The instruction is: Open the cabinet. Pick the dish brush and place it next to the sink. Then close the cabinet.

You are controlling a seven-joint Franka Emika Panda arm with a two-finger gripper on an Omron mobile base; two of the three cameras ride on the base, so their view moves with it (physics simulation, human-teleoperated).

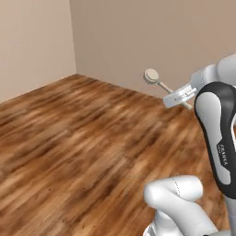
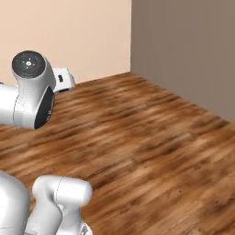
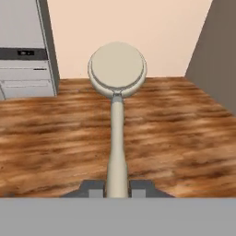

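My gripper (image 1: 180,96) is shut on the thin light handle of the dish brush (image 1: 151,76), held in the air above the wooden floor at the right of the left base view. The brush's round pale beige head points away from the hand, toward the wall corner. In the hand view the dish brush (image 3: 117,69) runs straight up from between the two dark fingertips of the gripper (image 3: 117,190), which press on its handle from both sides. The cabinet is in view and the sink is out of view.
Wooden floor (image 1: 83,138) stretches to a corner of two bare beige walls (image 1: 138,41). A grey unit with a dark strip and drawer-like fronts (image 3: 23,50) stands against the wall at the hand view's upper left. My own arm (image 2: 30,92) rises at the left of the right base view.
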